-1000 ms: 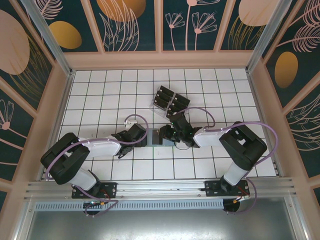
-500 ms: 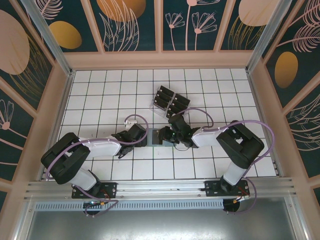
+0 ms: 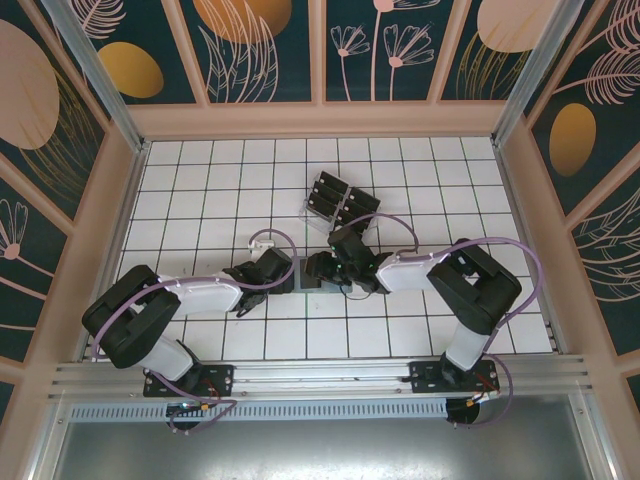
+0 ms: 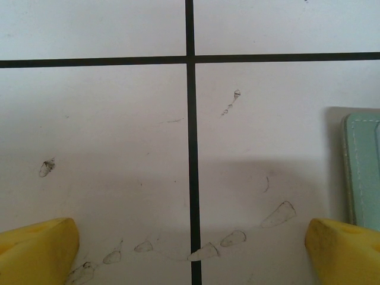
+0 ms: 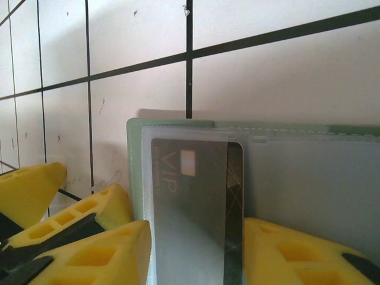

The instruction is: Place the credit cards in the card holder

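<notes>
Two grippers: either side of holder (image 3: 308, 272).
Left gripper (image 4: 191, 252): jaws wide apart, empty; holder edge beside one finger.
Right gripper (image 5: 196, 252): fingers flank card (image 5: 196, 184); grip unclear.
Card: inside holder's clear sleeve.
Rack (image 3: 338, 202): beyond holder, carrying dark cards (image 3: 324, 194).

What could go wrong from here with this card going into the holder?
1. The credit card looks only partly inside the card holder. If the right claw flanking it backs off now, the card may stay sticking out or slip back.
2. The left claw is open, with the holder's edge beside it rather than clamped. A further push could slide the holder across the table.
</notes>
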